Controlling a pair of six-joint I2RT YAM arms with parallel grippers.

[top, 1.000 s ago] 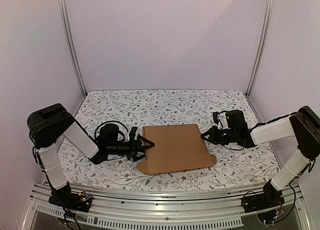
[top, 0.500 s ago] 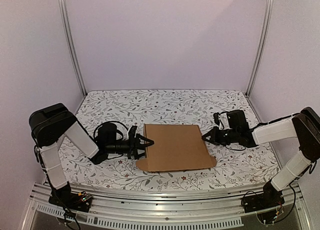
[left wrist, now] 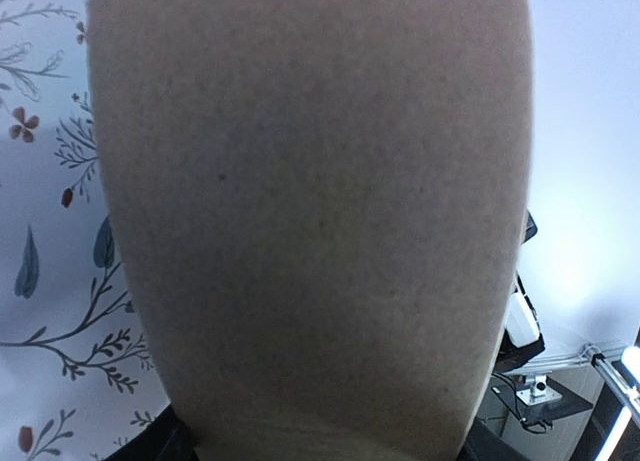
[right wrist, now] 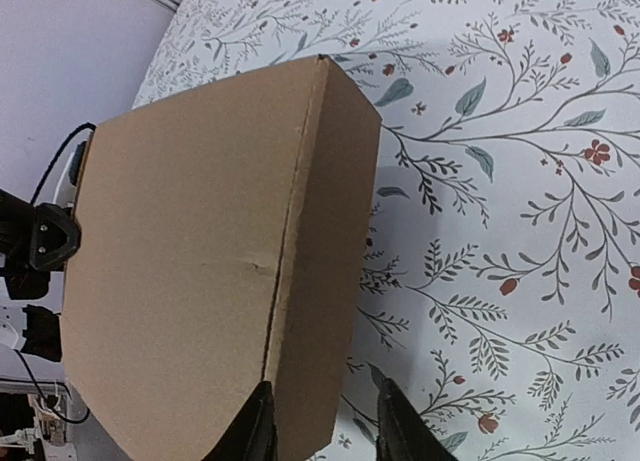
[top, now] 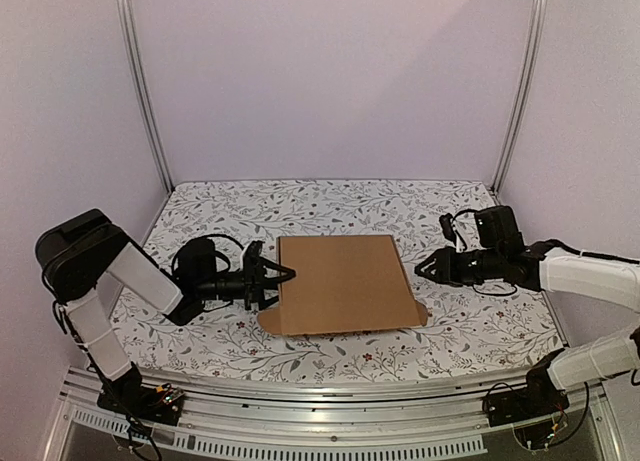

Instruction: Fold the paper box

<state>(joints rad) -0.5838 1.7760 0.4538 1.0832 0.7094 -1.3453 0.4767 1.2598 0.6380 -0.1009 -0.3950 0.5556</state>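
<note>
Brown paper box (top: 340, 281) (plain) held over floral table (top: 300, 206)

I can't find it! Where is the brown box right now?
In the top view, the brown box is held up over the middle of the flowery table, between the left hand and the right hand.

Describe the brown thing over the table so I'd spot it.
Over the flowered table, look between the left hand and the right hand. The paper box is held up there: plain brown cardboard, without the pattern of that flowery surface.
</note>
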